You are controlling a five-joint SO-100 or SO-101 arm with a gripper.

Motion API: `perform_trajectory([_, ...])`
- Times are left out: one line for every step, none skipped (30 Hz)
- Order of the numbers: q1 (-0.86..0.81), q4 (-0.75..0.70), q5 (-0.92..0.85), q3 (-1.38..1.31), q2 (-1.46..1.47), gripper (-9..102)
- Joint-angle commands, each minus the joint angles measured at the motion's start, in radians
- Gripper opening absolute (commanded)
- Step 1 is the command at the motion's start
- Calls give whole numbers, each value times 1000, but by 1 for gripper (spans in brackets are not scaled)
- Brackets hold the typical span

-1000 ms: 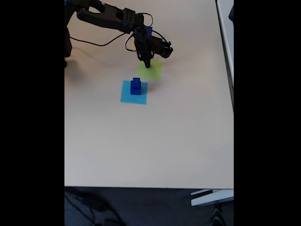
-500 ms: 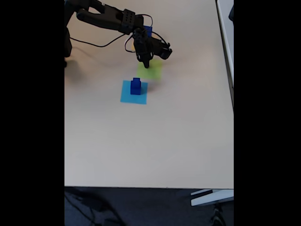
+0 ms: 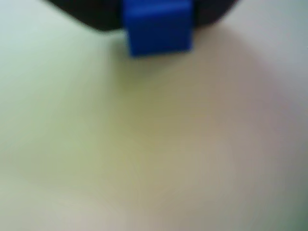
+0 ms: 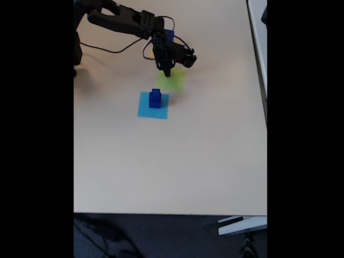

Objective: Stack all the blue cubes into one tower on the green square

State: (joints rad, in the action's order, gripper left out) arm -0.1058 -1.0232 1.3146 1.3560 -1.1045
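Pale beige tabletop (image 4: 172, 161) fills most of the fixed view, with a dark floor strip below its near edge. Toward the far side, a flat light blue square patch (image 4: 144, 110) lies on the table, and on it stands a small stack of dark blue cubes (image 4: 155, 99), a smaller one set on a larger one. Just beyond it, up and to the right, lies the flat pale lime-green square patch (image 4: 176, 81). The black robot arm (image 4: 121, 21) reaches in from the upper left, a black cable looping under it, and its gripper (image 4: 166, 71) points down over the far-left part of the green patch.

The blurred wrist view shows a solid dark blue cube (image 3: 157, 26) held at the top edge between dark gripper parts, so the gripper is closed on this cube. Below it spreads a soft greenish surface fading to beige on the right. Whether the cube touches the patch cannot be told.
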Motion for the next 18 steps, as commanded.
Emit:
perform_trajectory([-11, -3, -9, -80, -132, 0])
perform_trajectory([-12, -8, -9, -97, -141, 0])
perform_trajectory([-14, -11, -11, -115, -152, 0])
perform_trajectory([-15, -21, -14, -140, -161, 0])
perform_trajectory([-17, -37, -11, -163, -170, 0])
perform_trajectory([-20, -49, -2, -175, -186, 0])
perform_trajectory([-23, -64, 9, -189, -204, 0])
perform_trajectory([-25, -81, 18, -199, -224, 0])
perform_trajectory([-28, -100, 25, -210, -242, 0])
perform_trajectory([-32, -115, 35, -213, -262, 0])
perform_trajectory([-41, -127, 43, -213, -279, 0])
perform_trajectory([-52, -137, 48, -213, -291, 0])
perform_trajectory([-64, -143, 49, -210, -302, 0])
perform_trajectory([-78, -149, 49, -207, -311, 0])
perform_trajectory([-91, -160, 49, -207, -318, 0])
perform_trajectory([-104, -167, 43, -207, -321, 0])
perform_trajectory([-118, -170, 40, -202, -327, 0])
perform_trajectory([-132, -179, 40, -196, -330, 0])
